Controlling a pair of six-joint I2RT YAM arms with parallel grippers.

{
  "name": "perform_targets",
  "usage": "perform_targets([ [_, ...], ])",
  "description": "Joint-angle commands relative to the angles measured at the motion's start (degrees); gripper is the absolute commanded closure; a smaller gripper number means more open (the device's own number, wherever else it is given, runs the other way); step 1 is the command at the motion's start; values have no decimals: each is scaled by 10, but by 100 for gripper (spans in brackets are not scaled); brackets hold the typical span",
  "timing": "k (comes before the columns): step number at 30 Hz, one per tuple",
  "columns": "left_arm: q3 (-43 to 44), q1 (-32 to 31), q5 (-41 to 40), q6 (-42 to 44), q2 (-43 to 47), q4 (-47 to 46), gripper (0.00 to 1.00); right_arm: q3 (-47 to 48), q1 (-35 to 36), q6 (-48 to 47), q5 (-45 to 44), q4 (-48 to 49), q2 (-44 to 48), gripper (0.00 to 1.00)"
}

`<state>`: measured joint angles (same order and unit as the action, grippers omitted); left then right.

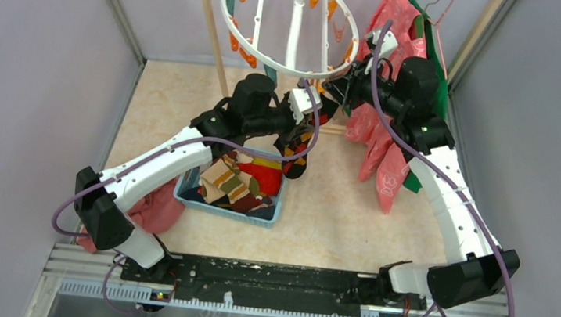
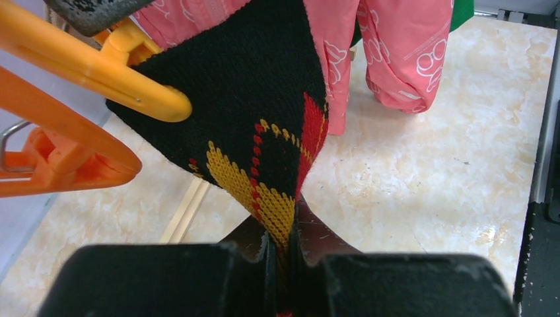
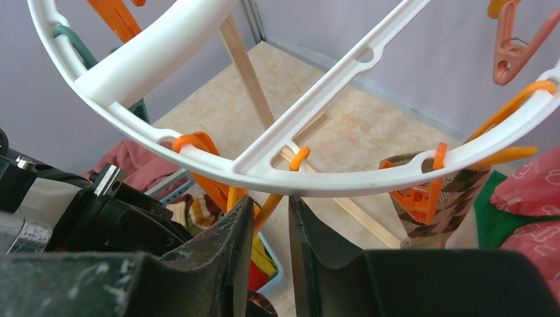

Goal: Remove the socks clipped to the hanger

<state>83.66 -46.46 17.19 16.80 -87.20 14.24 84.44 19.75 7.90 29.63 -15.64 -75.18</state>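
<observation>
Beside the hanger [image 1: 295, 26], pink garment [image 1: 397, 25]

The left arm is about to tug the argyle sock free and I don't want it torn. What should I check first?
1. Left gripper shut on the argyle sock: ok.
2. Orange clip off the sock: not ok, it bites the sock's edge.
3. Right gripper squeezing that clip open: not ok.
4. Blue basket close by the sock for the drop: ok.

Blue basket [image 1: 228, 211] on the marbled table [image 1: 349, 221]; pink garment [image 1: 379, 149] hangs right, reddish cloth heap [image 1: 158, 209] left.
</observation>
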Motion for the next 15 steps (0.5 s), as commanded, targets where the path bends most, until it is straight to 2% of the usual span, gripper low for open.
perform_targets([
  [1, 1, 0, 17, 5, 13, -3, 100, 10, 3, -9, -1, 23, 7, 73],
  [8, 17, 0, -14, -5, 3, 4, 100, 15, 3, -8, 15, 20, 8, 56],
  [15, 31, 0, -24, -14, -4, 9, 100, 40, 16, -18, 5, 1, 0, 45],
])
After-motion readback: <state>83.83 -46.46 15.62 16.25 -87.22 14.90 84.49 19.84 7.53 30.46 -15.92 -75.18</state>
